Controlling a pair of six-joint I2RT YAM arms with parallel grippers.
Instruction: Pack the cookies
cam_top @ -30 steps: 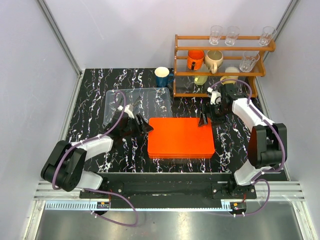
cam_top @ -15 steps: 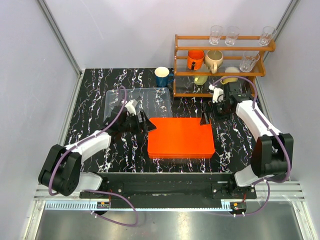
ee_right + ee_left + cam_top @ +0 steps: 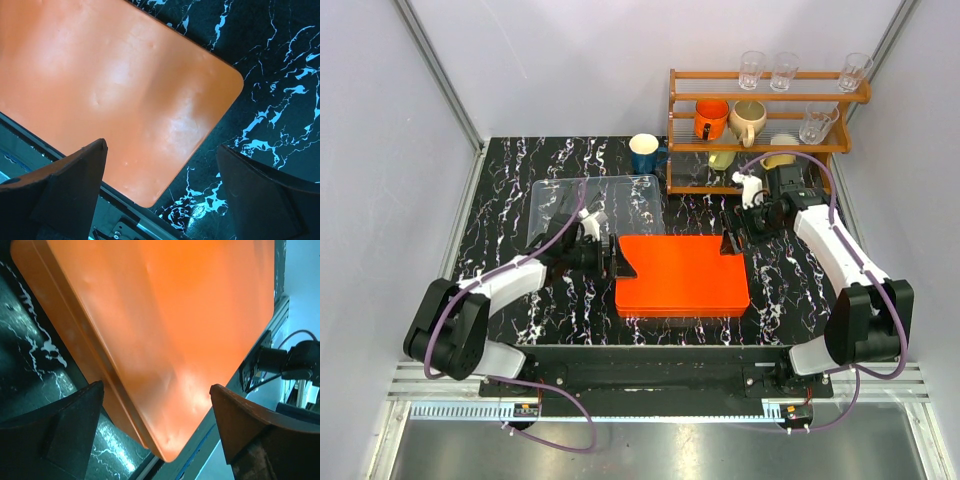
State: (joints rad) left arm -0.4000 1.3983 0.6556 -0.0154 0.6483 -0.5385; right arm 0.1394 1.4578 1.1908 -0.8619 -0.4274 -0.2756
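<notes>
At the left edge of the orange box (image 3: 682, 274), the left jaws have spread wide, holding nothing; at the far-right corner the right jaws have likewise opened fully, empty. No cookies show anywhere; probably they sit inside the closed box, so packing looks nearly finished.

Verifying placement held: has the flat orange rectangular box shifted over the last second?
No. The flat orange rectangular box sits equally far from the wooden shelf rack as before.
</notes>
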